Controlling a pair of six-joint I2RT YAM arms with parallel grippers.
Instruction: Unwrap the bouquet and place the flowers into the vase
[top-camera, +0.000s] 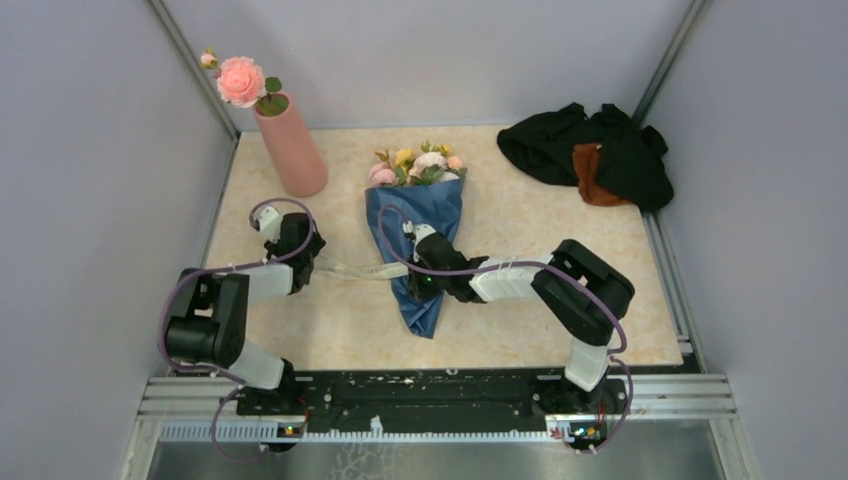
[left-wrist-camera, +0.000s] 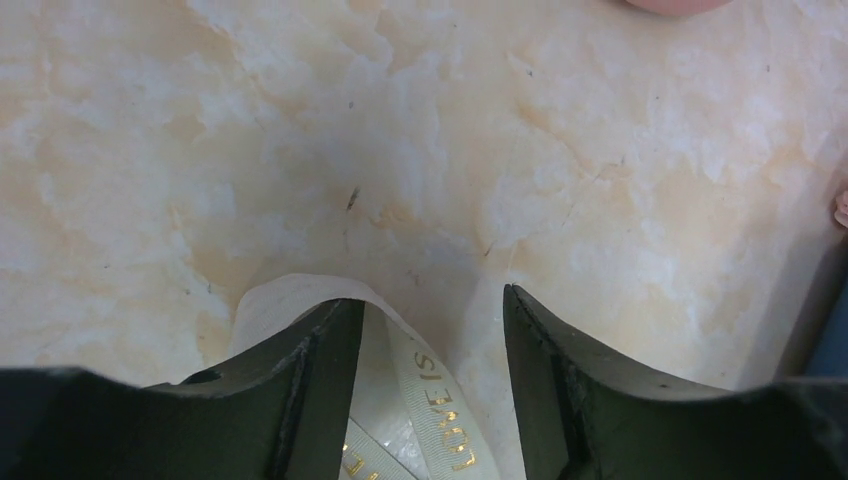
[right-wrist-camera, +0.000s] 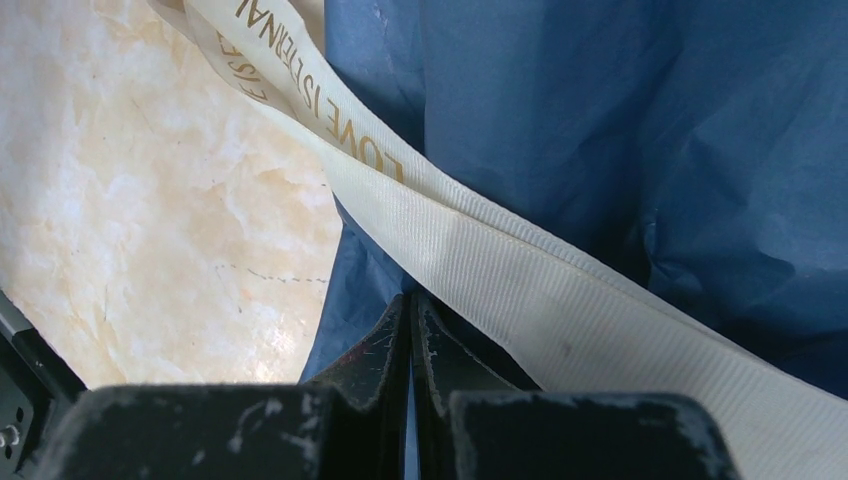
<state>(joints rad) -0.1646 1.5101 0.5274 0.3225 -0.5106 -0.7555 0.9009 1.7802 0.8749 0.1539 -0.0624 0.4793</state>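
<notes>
The bouquet (top-camera: 420, 225) lies flat on the table (top-camera: 526, 231), directly under the right gripper (right-wrist-camera: 412, 300). That gripper sits on the narrow, lower half of the blue paper cone. Its two fingers are pressed together with no gap. Blue paper crowds around their tips, but whether a fold is caught between them cannot be told. The flowers (top-camera: 420, 163), small pink, yellow and white heads with green leaves, poke out of the cone's wide end. They are on the far side of the right gripper, away from the arm bases. The cone's pointed tip lies on the near side of it.

A cream ribbon (right-wrist-camera: 480, 250) with gold lettering crosses the blue paper just in front of the right gripper's closed fingers. From there it runs off across the bare table toward the left gripper (left-wrist-camera: 432, 300). The left gripper hangs low over the table, well to the left of the bouquet. Its fingers stand apart, with a curl of the ribbon's end lying in the space between them, close against one finger and clear of the other.

The vase (top-camera: 292, 150) stands upright beyond the left gripper, toward the back left corner. A large pink rose (top-camera: 241, 80) with a small bud is in its mouth. A black and brown cloth heap (top-camera: 590, 150) lies far beyond the right arm, at the back right corner.
</notes>
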